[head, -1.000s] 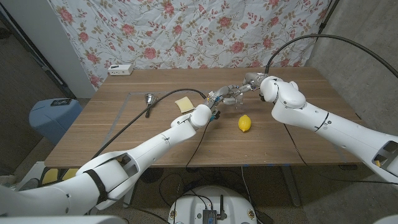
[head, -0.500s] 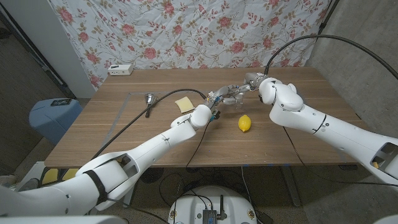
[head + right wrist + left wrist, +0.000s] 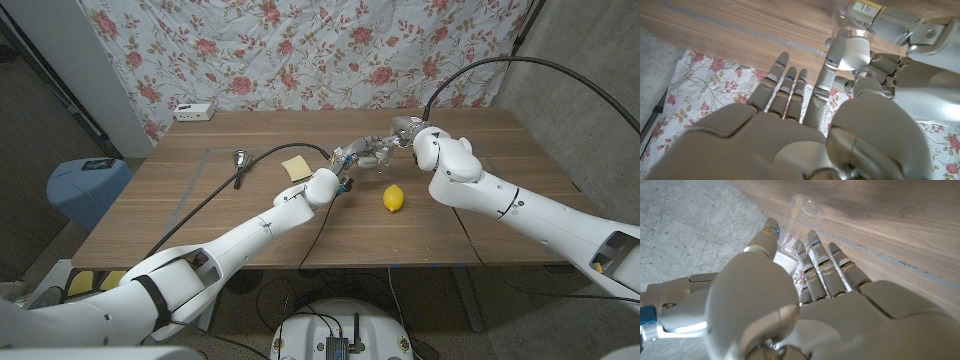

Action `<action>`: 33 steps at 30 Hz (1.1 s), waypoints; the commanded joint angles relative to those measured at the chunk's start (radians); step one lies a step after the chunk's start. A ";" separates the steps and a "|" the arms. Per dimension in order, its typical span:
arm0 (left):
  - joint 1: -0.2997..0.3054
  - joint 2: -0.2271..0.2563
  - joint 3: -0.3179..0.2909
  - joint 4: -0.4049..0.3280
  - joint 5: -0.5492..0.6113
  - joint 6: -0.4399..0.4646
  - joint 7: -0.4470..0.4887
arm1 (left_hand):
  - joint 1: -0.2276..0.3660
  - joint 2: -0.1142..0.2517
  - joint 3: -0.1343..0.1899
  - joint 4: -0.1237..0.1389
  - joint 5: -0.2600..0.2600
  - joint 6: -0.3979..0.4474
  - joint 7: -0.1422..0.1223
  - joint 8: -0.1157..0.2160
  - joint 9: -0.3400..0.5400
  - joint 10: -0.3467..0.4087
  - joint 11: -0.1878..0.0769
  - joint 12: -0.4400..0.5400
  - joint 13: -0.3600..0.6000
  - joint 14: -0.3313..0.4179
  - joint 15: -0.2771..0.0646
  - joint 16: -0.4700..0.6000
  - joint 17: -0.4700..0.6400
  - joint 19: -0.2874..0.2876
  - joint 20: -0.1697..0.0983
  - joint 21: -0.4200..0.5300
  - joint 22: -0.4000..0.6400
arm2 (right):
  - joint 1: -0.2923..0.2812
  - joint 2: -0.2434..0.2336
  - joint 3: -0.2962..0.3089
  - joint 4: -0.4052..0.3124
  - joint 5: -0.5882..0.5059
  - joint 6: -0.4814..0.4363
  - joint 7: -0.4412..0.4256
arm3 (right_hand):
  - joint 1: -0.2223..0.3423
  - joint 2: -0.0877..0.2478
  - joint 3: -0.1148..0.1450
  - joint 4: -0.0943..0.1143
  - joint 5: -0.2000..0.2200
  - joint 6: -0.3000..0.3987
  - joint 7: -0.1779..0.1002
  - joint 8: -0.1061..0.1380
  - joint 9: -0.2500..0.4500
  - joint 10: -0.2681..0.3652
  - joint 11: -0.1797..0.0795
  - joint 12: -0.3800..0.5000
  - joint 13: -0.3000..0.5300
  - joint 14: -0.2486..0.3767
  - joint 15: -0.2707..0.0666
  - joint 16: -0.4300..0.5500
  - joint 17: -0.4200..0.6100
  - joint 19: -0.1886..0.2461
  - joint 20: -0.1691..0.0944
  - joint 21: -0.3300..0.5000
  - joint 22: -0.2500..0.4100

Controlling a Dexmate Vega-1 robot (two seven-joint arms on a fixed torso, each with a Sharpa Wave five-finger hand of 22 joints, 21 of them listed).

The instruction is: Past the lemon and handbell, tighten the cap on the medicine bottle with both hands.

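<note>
Medicine bottle [image 3: 799,217]: clear, mid-worktop beyond the lemon [image 3: 394,198]; contents indiscernible.
Left hand [image 3: 347,158]: grips the bottle body, likely to stop rotation.
Right hand [image 3: 393,139]: thumb and finger pinch the white cap [image 3: 856,50], positioned for tightening.
Handbell [image 3: 240,158]: left, well apart.
Worktop [image 3: 200,215]: wooden.

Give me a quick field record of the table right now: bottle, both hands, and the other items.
medicine bottle: clear, between both hands, past the lemon
left robot hand: fingers around the bottle body
right robot hand: at the bottle's top, thumb and a finger on it
lemon: on the table, nearer than the hands
handbell: left part of the table
yellow sponge: beside the left arm
</note>
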 commanded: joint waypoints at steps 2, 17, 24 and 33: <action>-0.004 0.002 -0.002 0.007 -0.001 -0.011 -0.009 | 0.002 0.018 0.083 0.074 0.007 0.008 -0.005 0.003 0.003 0.035 -0.025 0.007 0.005 0.016 -0.059 0.006 0.004 0.003 0.003 -0.001 0.001 | 0.005 0.019 -0.018 0.012 -0.019 -0.023 -0.023 | -0.010 0.010 -0.003 0.003 0.000 0.022 0.003 0.005 0.000 0.025 -0.008 0.005 0.003 0.017 -0.038 0.006 0.006 0.016 -0.004 0.009 0.005; -0.010 -0.006 -0.002 0.027 -0.004 -0.019 -0.009 | 0.001 0.019 0.084 0.074 0.007 0.007 -0.007 0.003 0.003 0.034 -0.026 0.006 0.005 0.016 -0.060 0.007 0.004 0.002 0.002 -0.001 0.001 | -0.012 -0.006 0.011 -0.024 -0.007 -0.026 -0.049 | -0.079 -0.010 -0.030 0.024 -0.006 0.004 0.011 -0.022 -0.002 0.029 0.005 -0.011 0.002 0.021 -0.031 -0.005 0.005 0.014 -0.001 0.003 0.006; -0.009 -0.007 -0.003 0.026 -0.003 -0.013 -0.004 | 0.001 0.019 0.084 0.074 0.007 0.008 -0.006 0.003 0.003 0.034 -0.026 0.006 0.005 0.016 -0.062 0.007 0.004 0.002 0.003 -0.001 0.001 | -0.022 -0.017 0.027 -0.039 -0.003 -0.027 -0.064 | -0.099 -0.019 -0.039 0.028 -0.005 -0.014 0.014 -0.037 -0.002 0.026 0.019 -0.018 0.003 0.018 -0.028 -0.011 0.004 0.010 0.002 -0.001 0.006; -0.012 -0.008 -0.002 0.026 -0.001 -0.004 -0.001 | 0.001 0.017 0.083 0.073 0.006 0.008 -0.007 0.003 0.003 0.035 -0.027 0.007 0.005 0.014 -0.062 0.006 0.004 0.001 0.001 -0.001 0.001 | -0.035 -0.026 0.044 -0.047 -0.003 -0.028 -0.088 | -0.109 -0.020 -0.038 0.024 -0.001 -0.072 0.017 -0.073 0.001 0.020 0.050 -0.029 0.003 0.016 -0.023 -0.024 0.001 0.003 0.004 -0.006 0.005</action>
